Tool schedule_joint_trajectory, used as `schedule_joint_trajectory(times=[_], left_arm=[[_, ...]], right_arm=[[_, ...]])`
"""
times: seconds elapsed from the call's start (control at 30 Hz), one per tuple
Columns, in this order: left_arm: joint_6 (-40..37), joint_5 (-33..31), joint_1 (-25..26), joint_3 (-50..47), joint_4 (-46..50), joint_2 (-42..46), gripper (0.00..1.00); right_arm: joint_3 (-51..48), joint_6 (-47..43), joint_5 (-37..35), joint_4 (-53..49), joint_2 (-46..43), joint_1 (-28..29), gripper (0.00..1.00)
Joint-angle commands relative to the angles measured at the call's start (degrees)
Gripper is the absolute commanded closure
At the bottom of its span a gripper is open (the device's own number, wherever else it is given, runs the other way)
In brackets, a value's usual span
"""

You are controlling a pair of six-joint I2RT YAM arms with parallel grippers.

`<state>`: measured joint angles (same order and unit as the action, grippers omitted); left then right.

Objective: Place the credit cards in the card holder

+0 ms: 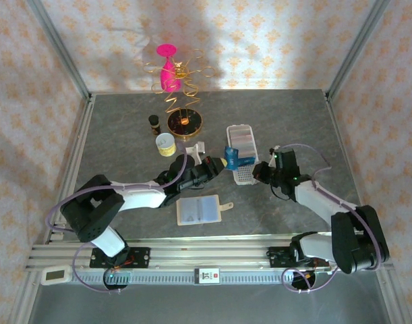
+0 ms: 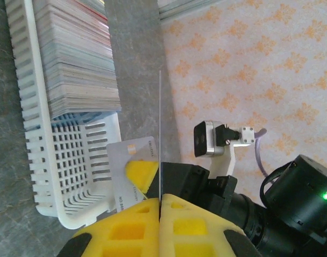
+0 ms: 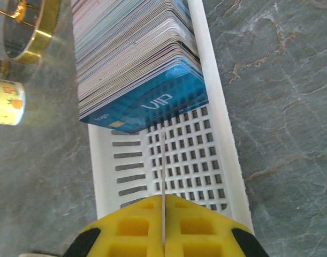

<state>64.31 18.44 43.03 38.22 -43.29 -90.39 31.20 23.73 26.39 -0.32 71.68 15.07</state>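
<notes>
Two arms angle inward, left hand and right hand each clamping a credit card by the card holder on the grey bench.

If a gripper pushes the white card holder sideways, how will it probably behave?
The card holder probably slides rather than tips: it lies flat and low on the table. The packed cards likely weigh down its far end, so it may pivot there.

White card holder holds upright-packed credit cards (blue frontmost).
</notes>
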Motion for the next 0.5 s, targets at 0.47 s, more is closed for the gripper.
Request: schedule_joint_trajectory(times=[0.47], left_arm=[[-6.77,-3.23,2.40,-4.50,6.37,7.61,1.00]], right_arm=[[8.13,-9.47,-16.84,-6.40,7.61,3.71,0.84]])
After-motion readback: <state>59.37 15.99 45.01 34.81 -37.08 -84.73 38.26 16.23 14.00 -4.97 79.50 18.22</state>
